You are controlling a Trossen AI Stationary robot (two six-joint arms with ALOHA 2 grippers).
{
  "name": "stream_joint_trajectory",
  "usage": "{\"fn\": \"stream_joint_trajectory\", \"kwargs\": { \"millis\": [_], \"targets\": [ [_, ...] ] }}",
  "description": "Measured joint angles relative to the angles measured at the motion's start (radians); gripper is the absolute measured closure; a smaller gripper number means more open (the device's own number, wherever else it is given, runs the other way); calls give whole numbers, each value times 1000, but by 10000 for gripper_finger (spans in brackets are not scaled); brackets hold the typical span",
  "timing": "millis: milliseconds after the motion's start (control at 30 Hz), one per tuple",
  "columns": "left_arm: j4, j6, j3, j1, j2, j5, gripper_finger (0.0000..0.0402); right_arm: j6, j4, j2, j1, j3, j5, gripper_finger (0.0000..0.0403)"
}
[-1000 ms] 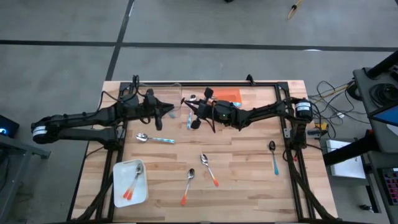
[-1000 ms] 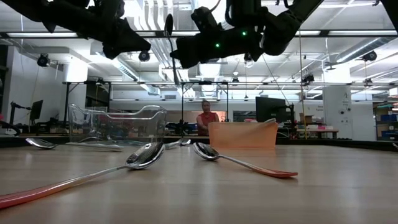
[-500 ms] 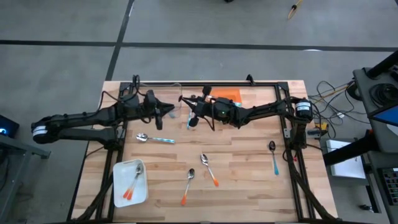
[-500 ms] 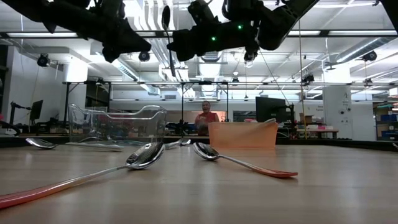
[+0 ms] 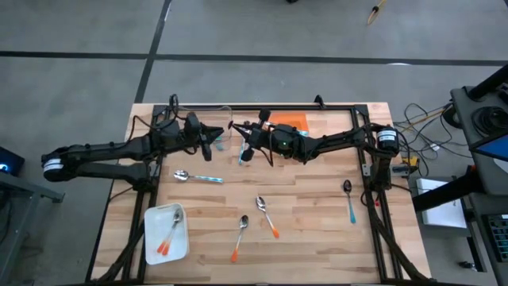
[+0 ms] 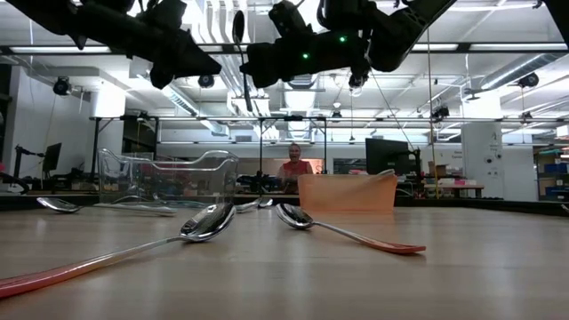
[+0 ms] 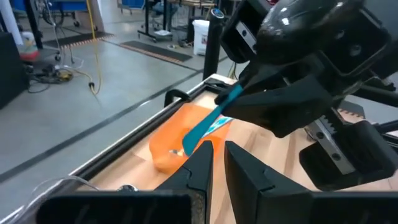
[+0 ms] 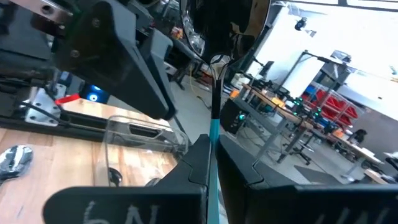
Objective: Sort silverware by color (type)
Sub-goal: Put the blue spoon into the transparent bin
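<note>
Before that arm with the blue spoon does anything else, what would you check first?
1. Right gripper shut on blue spoon: ok.
2. Spoon lifted off the table: ok.
3. Clear bin below the spoon: cannot tell.
4. Left gripper apart from the right one: close, not touching; ok.
5. Left gripper holding nothing: ok.
6. Other spoons still to sort: not ok, orange spoon and others lie loose.

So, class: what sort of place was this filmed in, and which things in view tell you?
Probably a robotics lab or workshop: exposed ceiling ducts, a concrete floor, and benches with red parts bins behind the wooden table.
</note>
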Motion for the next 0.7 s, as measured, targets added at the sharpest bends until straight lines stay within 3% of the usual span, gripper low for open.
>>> {"fn": "stream_joint_trajectory", "kwargs": {
  "millis": [300,533,700],
  "targets": [
    [3,27,2,0,-8,-11,379,-7,-32,-1,0,1,28,394],
    [38,89,2,0,-11,-11,379,15,-241,-2,0,96,25,394],
    [38,146,2,0,-22,-44,375,12,-379,-2,0,141,86,394]
  ]
}}
